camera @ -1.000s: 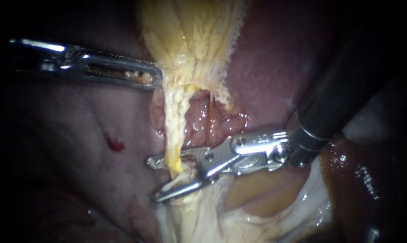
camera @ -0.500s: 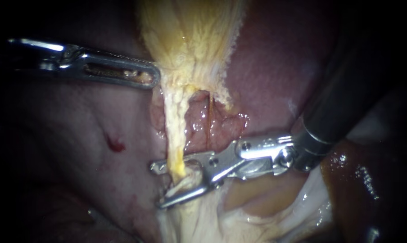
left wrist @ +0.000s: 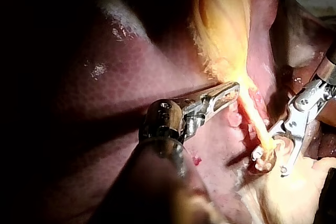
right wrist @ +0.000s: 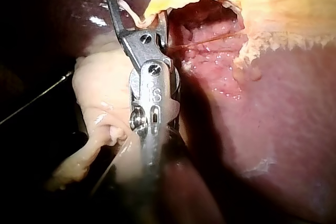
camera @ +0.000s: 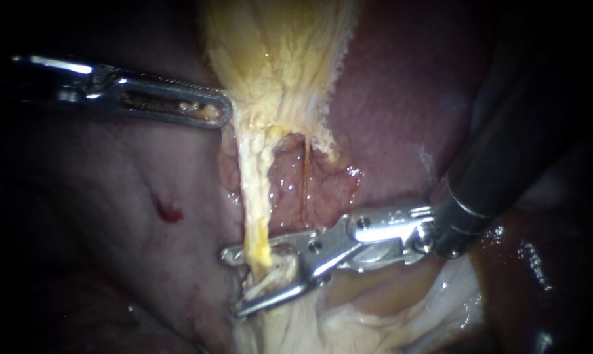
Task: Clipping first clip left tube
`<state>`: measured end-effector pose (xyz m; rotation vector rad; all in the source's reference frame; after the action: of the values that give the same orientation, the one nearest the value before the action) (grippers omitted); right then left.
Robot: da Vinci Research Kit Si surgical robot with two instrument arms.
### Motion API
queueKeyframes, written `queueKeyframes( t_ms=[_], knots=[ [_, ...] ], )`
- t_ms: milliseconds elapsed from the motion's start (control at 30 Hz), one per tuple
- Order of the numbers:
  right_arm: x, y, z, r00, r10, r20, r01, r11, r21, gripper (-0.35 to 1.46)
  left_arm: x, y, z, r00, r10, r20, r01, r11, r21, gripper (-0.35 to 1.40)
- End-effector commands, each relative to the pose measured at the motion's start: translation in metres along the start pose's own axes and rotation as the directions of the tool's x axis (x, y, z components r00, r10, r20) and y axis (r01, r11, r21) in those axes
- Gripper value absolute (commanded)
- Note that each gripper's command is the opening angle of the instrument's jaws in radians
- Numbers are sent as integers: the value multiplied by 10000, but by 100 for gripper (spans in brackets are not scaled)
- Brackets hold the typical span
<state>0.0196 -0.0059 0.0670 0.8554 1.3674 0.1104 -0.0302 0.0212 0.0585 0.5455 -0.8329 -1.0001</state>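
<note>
Left tube [camera: 254,196] runs down from the gallbladder [camera: 277,52], and its far end lies in the gap of the right instrument [camera: 233,280], whose jaws stand well apart astride it without pinching it. Compared with a second ago, those jaws sit slightly farther from the gallbladder along the tube, with the gap much the same. The left instrument [camera: 225,111] has not shifted, its jaws closed on the gallbladder's edge. The left wrist view takes in both instruments. The right wrist view shows only its own, from behind, with the tube's end between the two tips.
</note>
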Motion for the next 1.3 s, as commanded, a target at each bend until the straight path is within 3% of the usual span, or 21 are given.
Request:
queueKeyframes(
  t_ms=[33,500,767,900,1300],
  knots=[
    [0,0,0,10000,0,2,0,10000,1,49,0,0,0,10000,-1,1,1,10000,2,-35],
    [-1,3,-8,9999,131,-30,-132,9998,-120,33,0,0,0,10000,-2,2,2,10000,1,-35],
    [-1,4,-11,9997,254,-71,-255,9996,-140,-2,0,0,0,10000,-2,2,2,10000,0,-35],
    [3,4,-14,9992,399,-15,-399,9990,-209,-35,0,0,0,10000,-2,2,2,10000,0,-35],
    [13,3,-22,9960,776,450,-762,9966,-313,-35,0,0,0,10000,-1,2,1,10000,0,-35]
  ],
)
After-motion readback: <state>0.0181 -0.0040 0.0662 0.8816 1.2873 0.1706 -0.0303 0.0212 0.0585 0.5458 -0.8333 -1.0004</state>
